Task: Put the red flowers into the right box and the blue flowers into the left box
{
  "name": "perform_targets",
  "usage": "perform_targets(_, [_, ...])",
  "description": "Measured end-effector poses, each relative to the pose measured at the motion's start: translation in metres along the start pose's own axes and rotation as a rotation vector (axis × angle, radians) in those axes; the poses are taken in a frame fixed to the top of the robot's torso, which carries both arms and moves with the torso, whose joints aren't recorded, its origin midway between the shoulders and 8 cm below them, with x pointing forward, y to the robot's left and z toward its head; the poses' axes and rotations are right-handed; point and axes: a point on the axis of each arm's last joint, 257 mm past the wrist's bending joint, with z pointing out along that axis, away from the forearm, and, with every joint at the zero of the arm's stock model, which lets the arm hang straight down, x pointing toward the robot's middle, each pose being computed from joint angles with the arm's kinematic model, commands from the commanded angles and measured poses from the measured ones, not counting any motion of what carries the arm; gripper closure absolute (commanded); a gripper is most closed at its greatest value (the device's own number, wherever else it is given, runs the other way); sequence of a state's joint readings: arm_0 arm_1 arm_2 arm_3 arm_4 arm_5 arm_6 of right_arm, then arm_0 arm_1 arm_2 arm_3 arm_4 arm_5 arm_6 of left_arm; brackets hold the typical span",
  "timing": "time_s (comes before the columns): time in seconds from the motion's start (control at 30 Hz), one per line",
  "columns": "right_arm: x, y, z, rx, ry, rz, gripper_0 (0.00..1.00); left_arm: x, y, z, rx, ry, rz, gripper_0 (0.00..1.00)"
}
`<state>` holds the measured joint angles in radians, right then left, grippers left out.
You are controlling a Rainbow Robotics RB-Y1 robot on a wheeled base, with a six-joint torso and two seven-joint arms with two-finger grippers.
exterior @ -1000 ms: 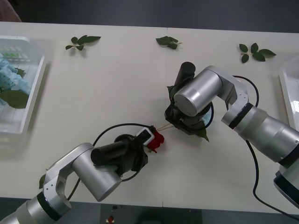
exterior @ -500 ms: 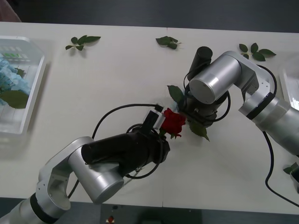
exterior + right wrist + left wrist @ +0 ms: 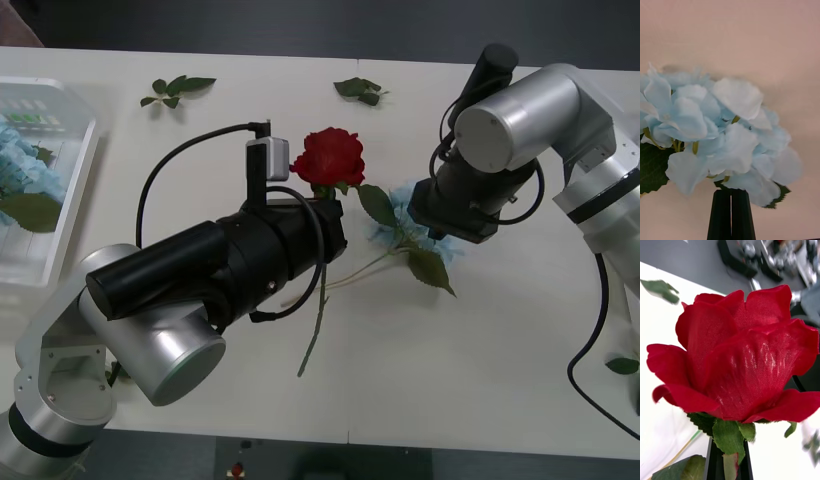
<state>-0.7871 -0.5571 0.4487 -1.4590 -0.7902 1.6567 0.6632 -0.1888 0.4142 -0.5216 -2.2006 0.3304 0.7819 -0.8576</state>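
Note:
My left gripper (image 3: 322,198) is shut on the stem of a red flower (image 3: 329,155), just under the bloom. It holds the flower above the table's middle, and the long green stem hangs down toward the near edge. In the left wrist view the black fingers (image 3: 715,461) pinch the stem below the red flower (image 3: 741,360). My right gripper (image 3: 452,218) is over a blue flower (image 3: 400,215) with large leaves, right of the rose. The right wrist view shows the fingertips (image 3: 731,210) shut together at the base of the blue flower (image 3: 715,131). The left box (image 3: 65,205) at the far left holds blue flowers (image 3: 15,160). My right arm hides the right box.
Loose green leaf sprigs lie along the far side of the table (image 3: 178,88) (image 3: 360,90), and a single leaf (image 3: 622,365) lies near the right edge. Black cables loop around both wrists.
My left gripper has lifted the red flower off the table and carried it up and away from me. The right arm has moved right and farther back, staying at the blue flower.

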Motion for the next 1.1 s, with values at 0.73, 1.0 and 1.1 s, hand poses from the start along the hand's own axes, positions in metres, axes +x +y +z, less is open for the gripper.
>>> perform_targets(0.73, [-0.061, -0.032, -0.109, -0.306, -0.157, -0.751, 0.00, -0.134, -0.045, 0.010, 0.015, -0.266, -0.348, 1.00])
perform_targets(1.0, [-0.048, -0.065, -0.139, -0.486, -0.216, -0.875, 0.00, -0.166, -0.080, 0.046, 0.034, -0.332, -0.406, 1.00])
perform_targets(1.1, [-0.056, -0.069, -0.155, -0.521, -0.294, -0.922, 0.00, -0.164, -0.095, 0.060, 0.048, -0.314, -0.429, 1.00])
